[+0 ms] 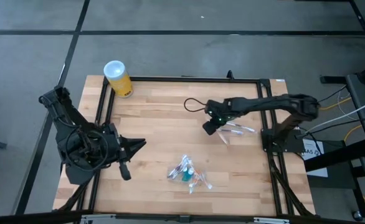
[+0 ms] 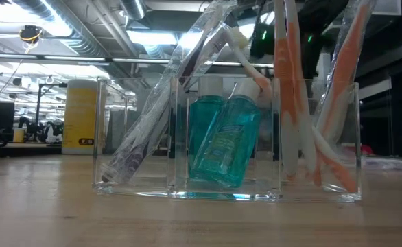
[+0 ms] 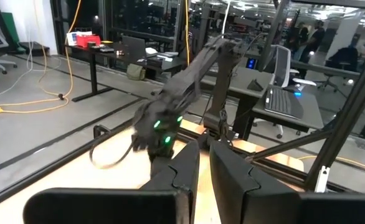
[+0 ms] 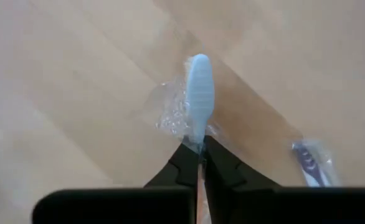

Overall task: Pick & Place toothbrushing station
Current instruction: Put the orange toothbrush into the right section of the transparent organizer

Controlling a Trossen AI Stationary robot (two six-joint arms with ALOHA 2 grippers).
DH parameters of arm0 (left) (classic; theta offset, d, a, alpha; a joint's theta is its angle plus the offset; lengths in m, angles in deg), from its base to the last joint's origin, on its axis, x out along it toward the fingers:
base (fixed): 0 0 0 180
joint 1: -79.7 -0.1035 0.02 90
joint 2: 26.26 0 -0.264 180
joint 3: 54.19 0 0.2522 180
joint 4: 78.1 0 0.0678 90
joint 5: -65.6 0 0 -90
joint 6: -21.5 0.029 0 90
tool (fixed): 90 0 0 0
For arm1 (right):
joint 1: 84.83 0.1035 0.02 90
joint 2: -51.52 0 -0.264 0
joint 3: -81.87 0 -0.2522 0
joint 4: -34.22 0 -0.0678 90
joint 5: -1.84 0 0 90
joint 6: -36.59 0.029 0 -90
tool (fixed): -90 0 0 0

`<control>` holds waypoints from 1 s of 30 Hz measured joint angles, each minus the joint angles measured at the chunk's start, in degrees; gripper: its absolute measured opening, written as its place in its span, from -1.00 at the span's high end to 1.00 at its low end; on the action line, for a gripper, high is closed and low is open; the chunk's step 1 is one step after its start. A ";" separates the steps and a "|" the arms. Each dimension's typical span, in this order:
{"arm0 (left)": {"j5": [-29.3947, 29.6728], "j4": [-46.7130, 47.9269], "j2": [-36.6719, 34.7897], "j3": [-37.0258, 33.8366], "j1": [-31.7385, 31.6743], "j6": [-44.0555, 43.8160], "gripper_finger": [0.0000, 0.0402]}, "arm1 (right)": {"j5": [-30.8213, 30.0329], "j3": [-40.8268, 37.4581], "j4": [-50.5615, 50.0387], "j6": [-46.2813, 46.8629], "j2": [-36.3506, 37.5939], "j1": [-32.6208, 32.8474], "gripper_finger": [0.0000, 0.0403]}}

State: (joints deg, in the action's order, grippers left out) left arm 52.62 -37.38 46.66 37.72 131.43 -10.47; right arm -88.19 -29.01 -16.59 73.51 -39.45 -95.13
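Observation:
The clear plastic holder (image 1: 181,167) stands on the table's near middle. In the low view (image 2: 136,175) it holds wrapped toothbrushes with a purple end (image 2: 129,161) and orange ends (image 2: 293,103), leaning on its walls, and two teal tubes (image 2: 225,140). My right gripper (image 1: 208,129) is at the right middle, shut on a wrapped toothbrush with a pale blue head (image 4: 200,93). More wrapped toothbrushes (image 1: 238,129) lie on the table beside it. My left gripper (image 1: 139,145) waits at the left, shut and empty. My right gripper pinches the wrapped toothbrush between its two fingers just below the head (image 4: 199,138). The brush lies across the fingertips, and the head in its crumpled clear wrapper sticks out to one side. The handle is partly hidden behind the fingers.
A yellow canister with a white lid (image 1: 118,78) stands at the far left corner; it also shows behind the holder in the low view (image 2: 82,116). A purple-ended wrapped toothbrush (image 4: 308,160) lies on the wood near the held one. A black cable loop (image 1: 192,104) hangs off my right arm.

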 joint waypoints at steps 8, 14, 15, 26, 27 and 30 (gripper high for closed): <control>0.53 0.21 -0.02 0.00 -0.02 0.26 0.83 | -16.39 0.01 14.09 10.17 19.90 17.00 0.97; 3.32 1.26 -0.02 0.00 -0.02 0.37 0.83 | -35.96 0.09 19.51 12.44 24.21 36.74 0.97; 3.71 1.40 -0.02 0.00 -0.02 0.35 0.83 | -39.51 0.07 19.61 13.24 23.37 39.90 0.97; 5.19 1.82 -0.02 0.00 -0.11 1.18 0.83 | -56.30 0.00 39.24 13.90 5.72 50.57 0.97; 5.21 1.80 -0.02 0.00 -0.11 1.16 0.83 | -56.21 0.00 41.00 13.63 4.39 50.52 0.97; 4.77 1.80 -0.02 0.00 -0.07 0.52 0.83 | -55.57 0.00 42.63 14.71 1.26 50.49 0.97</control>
State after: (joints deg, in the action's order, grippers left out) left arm 57.40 -35.59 46.64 37.72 131.36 -9.94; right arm -143.76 -29.01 26.04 88.22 -38.19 -44.64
